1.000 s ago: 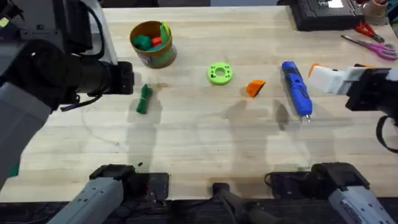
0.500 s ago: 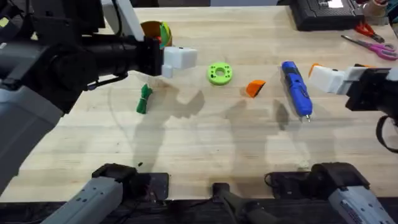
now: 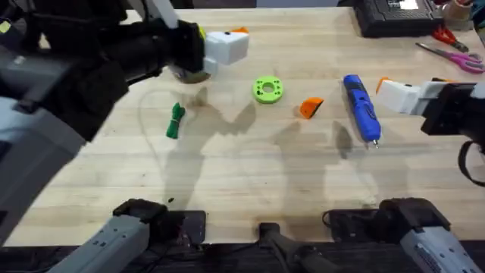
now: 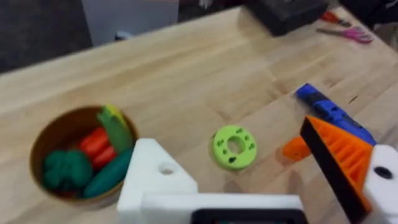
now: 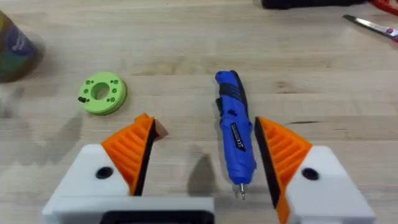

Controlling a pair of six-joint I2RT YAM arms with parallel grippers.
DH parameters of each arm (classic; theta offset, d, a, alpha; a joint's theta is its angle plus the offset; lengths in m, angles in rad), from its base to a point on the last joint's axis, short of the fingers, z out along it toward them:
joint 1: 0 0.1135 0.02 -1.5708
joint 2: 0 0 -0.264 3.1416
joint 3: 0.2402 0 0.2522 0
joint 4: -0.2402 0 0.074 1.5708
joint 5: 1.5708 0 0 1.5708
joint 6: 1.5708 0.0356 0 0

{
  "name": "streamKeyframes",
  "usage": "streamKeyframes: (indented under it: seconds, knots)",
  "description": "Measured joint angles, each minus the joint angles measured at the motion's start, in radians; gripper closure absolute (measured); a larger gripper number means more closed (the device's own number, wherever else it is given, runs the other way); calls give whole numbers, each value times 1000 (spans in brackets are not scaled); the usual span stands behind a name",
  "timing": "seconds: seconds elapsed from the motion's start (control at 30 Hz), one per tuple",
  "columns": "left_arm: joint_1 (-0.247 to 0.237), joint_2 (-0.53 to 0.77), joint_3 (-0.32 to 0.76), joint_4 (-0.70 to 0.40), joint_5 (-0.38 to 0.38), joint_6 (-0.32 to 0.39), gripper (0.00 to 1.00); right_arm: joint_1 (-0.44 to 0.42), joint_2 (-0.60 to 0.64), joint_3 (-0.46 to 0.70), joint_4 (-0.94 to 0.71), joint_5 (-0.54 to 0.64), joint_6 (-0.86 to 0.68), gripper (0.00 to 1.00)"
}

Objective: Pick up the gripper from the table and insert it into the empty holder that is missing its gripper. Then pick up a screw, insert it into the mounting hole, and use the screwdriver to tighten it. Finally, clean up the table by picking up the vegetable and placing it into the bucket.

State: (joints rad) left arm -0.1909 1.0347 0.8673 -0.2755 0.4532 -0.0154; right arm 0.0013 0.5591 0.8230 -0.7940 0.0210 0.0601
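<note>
I take the lime-green disc (image 3: 267, 89) as my landmark on the table (image 3: 250, 182). The orange gripper (image 3: 311, 108) lies flat on the wood just to the right of the disc, apart from it. Further right of that lies the blue screwdriver (image 3: 361, 108), its tip pointing toward the arm bases. Well left of the disc and a little nearer the bases lies the slim green vegetable (image 3: 175, 121). The bucket (image 4: 78, 155) sits left of the disc and farther back — my left wrist camera shows toy vegetables in it.

My left gripper (image 3: 231, 42) hangs above the table left of the disc and farther back, over the bucket's edge. Its fingers are spread and hold nothing; one is the bare white holder (image 4: 158, 177), the other carries an orange ribbed pad (image 4: 339, 158).

My right gripper (image 5: 205, 158) sits right of the disc, beyond the screwdriver in the overhead view — spread wide, empty, with the screwdriver between its two orange pads in its own camera.
</note>
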Motion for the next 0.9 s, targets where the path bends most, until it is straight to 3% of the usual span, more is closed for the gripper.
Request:
streamKeyframes:
  seconds: [0.17,0.37,0.6,0.9]
  knots:
    - [-99,-90,-125,158,1,44,14,0,0,0,0,0,0,83]
    - [-202,-304,-339,302,8,104,13,0,0,0,0,0,0,83]
    - [-216,-582,-586,412,11,120,14,0,0,0,0,0,0,83]
    - [-216,-883,-789,415,-4,69,14,0,0,0,0,0,0,83]
